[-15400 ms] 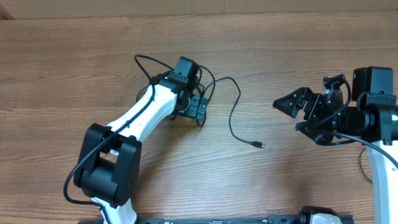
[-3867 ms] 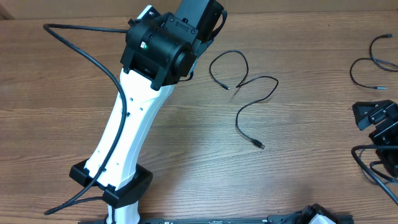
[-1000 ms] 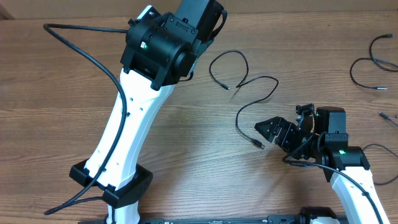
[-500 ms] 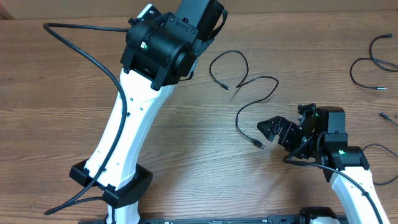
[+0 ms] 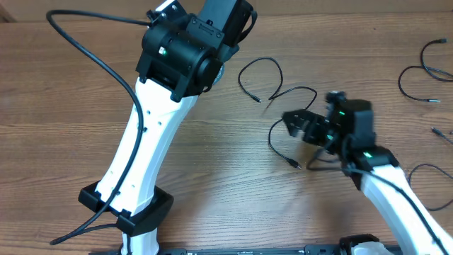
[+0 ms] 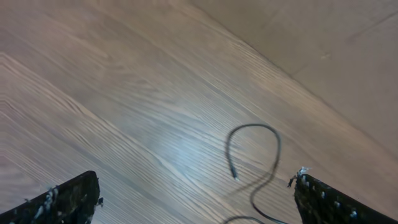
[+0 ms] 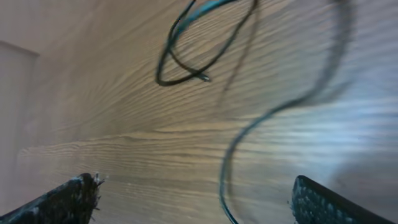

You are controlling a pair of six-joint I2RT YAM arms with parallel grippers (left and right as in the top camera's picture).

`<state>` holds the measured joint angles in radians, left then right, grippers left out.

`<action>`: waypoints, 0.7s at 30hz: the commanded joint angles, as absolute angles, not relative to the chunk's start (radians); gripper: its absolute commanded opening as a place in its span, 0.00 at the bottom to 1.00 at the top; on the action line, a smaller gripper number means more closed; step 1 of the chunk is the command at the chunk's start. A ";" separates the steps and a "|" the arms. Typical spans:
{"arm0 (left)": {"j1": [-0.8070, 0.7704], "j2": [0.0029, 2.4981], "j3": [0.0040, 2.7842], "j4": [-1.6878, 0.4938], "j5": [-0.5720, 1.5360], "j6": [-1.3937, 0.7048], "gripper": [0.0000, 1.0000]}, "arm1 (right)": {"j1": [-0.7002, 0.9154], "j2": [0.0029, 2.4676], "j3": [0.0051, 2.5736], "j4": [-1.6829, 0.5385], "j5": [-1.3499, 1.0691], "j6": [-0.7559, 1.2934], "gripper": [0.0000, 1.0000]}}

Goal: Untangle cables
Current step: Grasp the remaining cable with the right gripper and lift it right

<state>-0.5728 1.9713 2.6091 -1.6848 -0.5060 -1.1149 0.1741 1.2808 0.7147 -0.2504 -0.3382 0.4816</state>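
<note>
One thin black cable lies loose mid-table: an S-shaped cord (image 5: 304,95) with a small curl at one end and a plug (image 5: 296,166) at the other. My right gripper (image 5: 294,124) hovers open and empty just above the S-shaped cord's lower bend; in the right wrist view the cord (image 7: 225,174) runs between the open fingers (image 7: 199,199), with the curl (image 7: 199,56) beyond. My left gripper (image 6: 193,199) is open and empty, raised high above the table; its view shows the curl (image 6: 255,130) below. In the overhead view its fingers are hidden under the arm.
More separated black cables lie at the far right (image 5: 414,78), (image 5: 435,46), with a plug end (image 5: 440,132). The tall left arm (image 5: 152,142) stands over the left half of the table, its thick wire (image 5: 85,49) looping out. The table's back edge (image 5: 318,15) is near.
My right arm has swung down and to the left, bringing its open gripper over the S-shaped cord. The left arm has risen a long way. The cables have been spread apart.
</note>
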 commanded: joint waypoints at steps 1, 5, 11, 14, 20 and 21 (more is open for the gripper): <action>-0.523 1.979 2.607 -1.689 -0.538 -0.988 1.00 | 0.243 1.377 0.791 -0.210 -0.229 0.580 0.98; -0.420 1.979 2.606 -1.689 -0.461 -0.909 0.99 | 0.297 1.501 0.812 -0.049 -0.203 0.624 0.95; -0.239 1.979 2.585 -1.690 -0.297 -0.708 0.99 | 0.304 1.603 0.813 0.159 -0.115 0.704 0.91; -0.171 1.979 2.519 -1.689 -0.287 -0.683 0.99 | 0.304 1.634 0.813 0.247 -0.104 0.703 0.90; -0.125 1.979 2.308 -1.665 -0.279 -0.688 1.00 | 0.304 1.665 0.813 0.337 -0.059 0.704 0.76; -0.124 1.979 2.272 -1.650 -0.286 -0.688 1.00 | 0.304 1.667 0.813 0.336 -0.047 0.707 0.72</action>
